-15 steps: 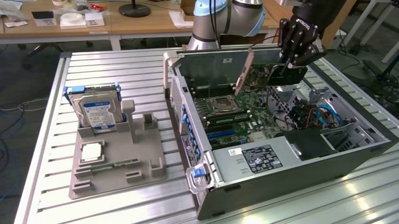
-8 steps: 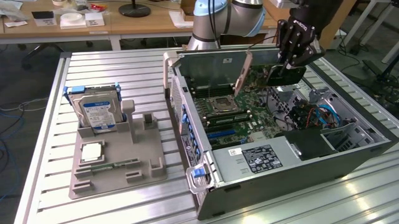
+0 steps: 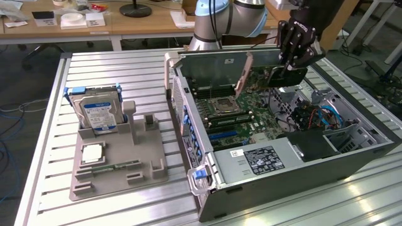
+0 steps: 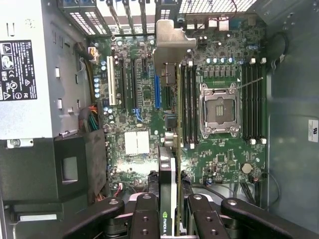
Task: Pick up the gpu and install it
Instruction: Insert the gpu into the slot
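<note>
Gpu point(image 3: 287, 77) is hanging pinched on edge between the fingers point(image 4: 145, 219) of the one gripper point(image 3: 293, 66), right under it and over the motherboard point(image 3: 251, 108) inside the single open computer case point(image 3: 301, 176). Going from the exterior view's left: one grey tray point(image 3: 141, 146) is carrying one hard drive point(image 3: 95, 113), one cpu chip point(image 3: 92, 153) and one green memory stick point(image 3: 116, 165), then the case is lying just beside it, and one arm point(image 3: 220, 21) is reaching down into it at the exterior view's right. Can't tell if the gpu is touching the board at all.
</note>
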Tool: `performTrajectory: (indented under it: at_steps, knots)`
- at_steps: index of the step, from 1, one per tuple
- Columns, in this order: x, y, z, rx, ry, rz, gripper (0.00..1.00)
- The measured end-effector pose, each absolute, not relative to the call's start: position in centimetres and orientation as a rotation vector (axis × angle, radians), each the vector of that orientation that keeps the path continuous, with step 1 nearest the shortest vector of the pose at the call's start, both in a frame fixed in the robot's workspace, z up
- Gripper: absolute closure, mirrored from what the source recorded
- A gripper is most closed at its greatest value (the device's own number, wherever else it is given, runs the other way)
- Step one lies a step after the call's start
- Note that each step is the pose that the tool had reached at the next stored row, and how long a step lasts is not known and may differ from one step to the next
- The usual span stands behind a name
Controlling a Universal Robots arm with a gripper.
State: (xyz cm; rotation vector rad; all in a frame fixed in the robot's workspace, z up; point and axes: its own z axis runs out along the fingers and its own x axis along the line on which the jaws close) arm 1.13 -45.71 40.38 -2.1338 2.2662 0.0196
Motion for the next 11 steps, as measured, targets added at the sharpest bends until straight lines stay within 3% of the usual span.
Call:
performTrajectory:
  at_steps: [11]
  knots:
    - [0.18, -45.65, 40.14, -2.134, 2.265, 0.018, 0.73]
